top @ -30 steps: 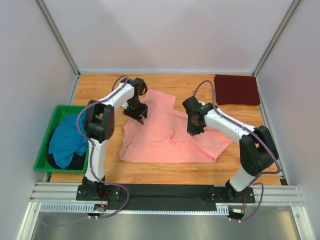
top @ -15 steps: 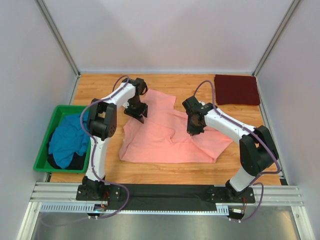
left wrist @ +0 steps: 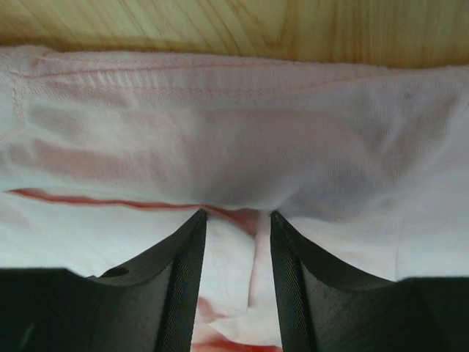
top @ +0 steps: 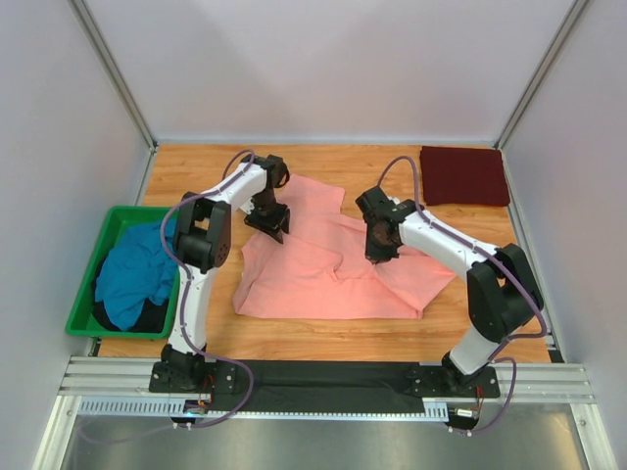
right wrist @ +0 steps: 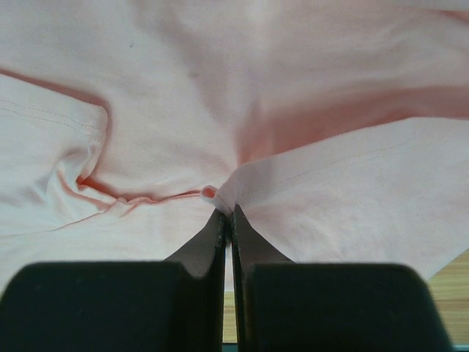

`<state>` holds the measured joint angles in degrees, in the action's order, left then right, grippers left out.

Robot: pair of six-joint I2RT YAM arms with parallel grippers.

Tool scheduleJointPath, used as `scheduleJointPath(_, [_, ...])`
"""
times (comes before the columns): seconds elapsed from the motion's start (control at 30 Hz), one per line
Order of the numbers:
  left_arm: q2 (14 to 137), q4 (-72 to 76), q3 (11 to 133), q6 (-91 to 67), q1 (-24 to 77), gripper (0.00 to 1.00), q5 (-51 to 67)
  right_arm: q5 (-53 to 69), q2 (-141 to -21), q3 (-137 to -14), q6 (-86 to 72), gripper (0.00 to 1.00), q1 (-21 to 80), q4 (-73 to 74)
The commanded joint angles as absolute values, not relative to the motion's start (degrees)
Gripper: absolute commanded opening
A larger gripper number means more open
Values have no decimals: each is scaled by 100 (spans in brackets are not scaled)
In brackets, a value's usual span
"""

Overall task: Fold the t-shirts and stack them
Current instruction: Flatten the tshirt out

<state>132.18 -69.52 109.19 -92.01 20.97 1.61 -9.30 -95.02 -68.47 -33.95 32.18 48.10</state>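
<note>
A salmon-pink t-shirt point(top: 323, 279) lies crumpled across the middle of the wooden table. My left gripper point(top: 268, 225) is pressed down on its upper left part. Its jaws stand open in the left wrist view point(left wrist: 236, 214), astride a fold of the pink cloth point(left wrist: 234, 139). My right gripper point(top: 377, 251) is at the shirt's right side, shut on a pinched hem edge point(right wrist: 226, 211) of the pink cloth point(right wrist: 220, 88). A dark maroon t-shirt point(top: 464, 174) lies folded at the back right corner. A teal-blue t-shirt point(top: 132, 274) is bunched in the bin.
A green plastic bin point(top: 116, 212) sits at the table's left edge, with a dark cloth under the teal one. Grey walls close in the table on three sides. Bare wood shows along the back and the front edge point(top: 323, 338).
The left arm's elbow has swung slightly to the right while its gripper stays on the shirt. The right gripper has stayed in place, still holding the cloth.
</note>
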Motion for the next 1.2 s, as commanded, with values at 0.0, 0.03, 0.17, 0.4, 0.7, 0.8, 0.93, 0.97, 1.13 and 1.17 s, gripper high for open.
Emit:
scheduleJointPath(0.0, [13298, -7163, 11135, -9167, 2092, 47, 264, -940, -9545, -7136, -3314, 0, 3226, 4772])
scheduleJointPath(0.03, [13324, -7172, 11153, -9158, 2092, 46, 255, -940, -9545, -7137, -3313, 0, 3226, 4764])
scheduleJointPath(0.17, [13342, -7181, 11162, -9114, 2092, 42, 307, -958, -9562, -7154, -3305, 0, 3226, 4781])
scheduleJointPath(0.4, [13210, -7137, 11171, -9044, 2092, 17, 281, -1037, -9554, -7207, -3305, 0, 3208, 4860])
scheduleJointPath(0.7, [12237, -7225, 11241, -8597, 2057, 0, 18, -1371, -9308, -7839, -3524, 0, 2744, 5870])
scheduleJointPath(0.8, [11516, -7269, 11425, -8228, 1952, 0, -491, -1564, -9018, -8593, -3559, 0, 2269, 6381])
scheduleJointPath(0.93, [10400, -7094, 11584, -7815, 1653, 0, -887, -1801, -8728, -9736, -3647, 0, 1627, 7135])
scheduleJointPath(0.97, [10163, -6901, 11584, -7744, 1600, 0, -914, -1828, -8658, -9956, -3665, 0, 1382, 7224])
scheduleJointPath(1.13, [8738, -6794, 11760, -7383, 1249, 0, -1072, -2004, -8087, -11196, -3893, 0, 669, 7778])
scheduleJointPath(1.17, [8536, -6759, 11751, -7322, 1135, 0, -1081, -2021, -7982, -11336, -3928, 0, 477, 7839])
